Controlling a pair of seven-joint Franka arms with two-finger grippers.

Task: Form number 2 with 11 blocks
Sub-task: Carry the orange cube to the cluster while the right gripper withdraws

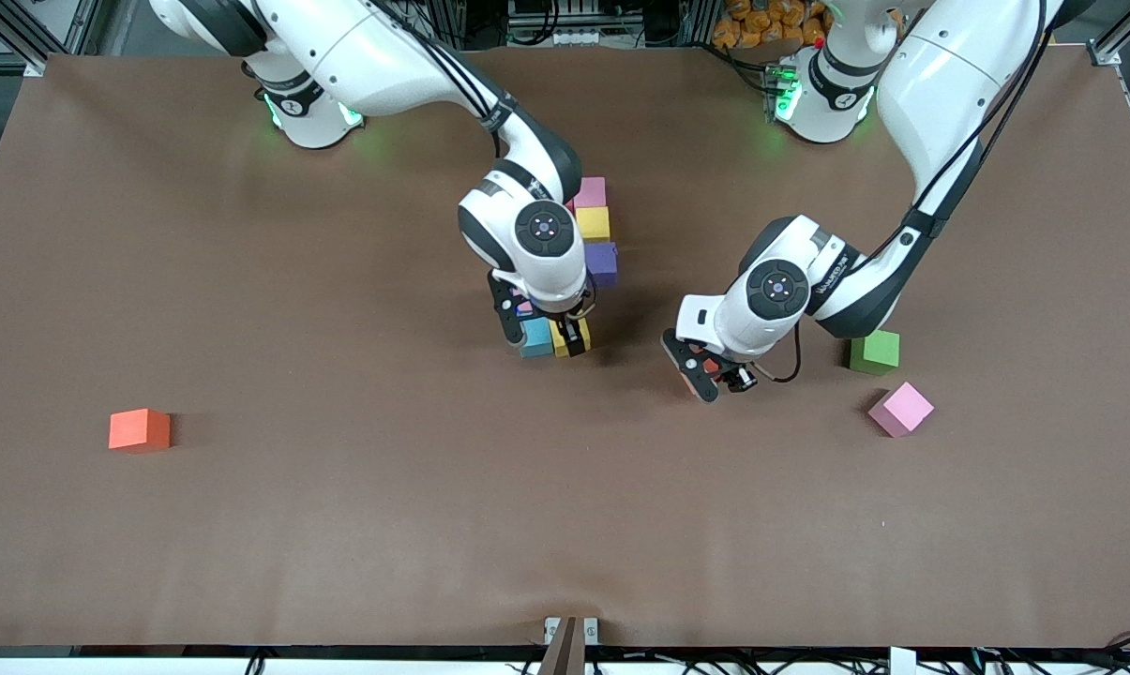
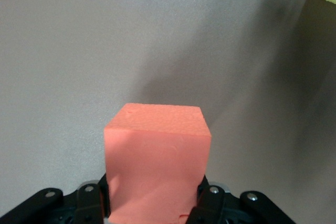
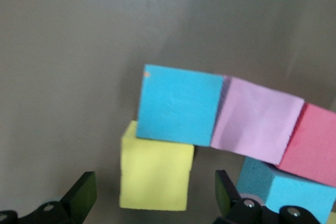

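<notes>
Most blocks are down: we see the number 2 (image 1: 579, 272) partly built mid-table. Our right gripper (image 1: 538, 330) hangs spread over a yellow block (image 1: 572, 337). Left gripper (image 1: 705, 373) clamps a red block (image 2: 157, 163). Orange block (image 1: 139, 430), pink block (image 1: 901, 409) remain.

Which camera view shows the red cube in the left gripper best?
The left wrist view: the red cube stands at its lower middle, clamped by the left gripper. The front view shows a sliver; the right wrist view shows none.
</notes>
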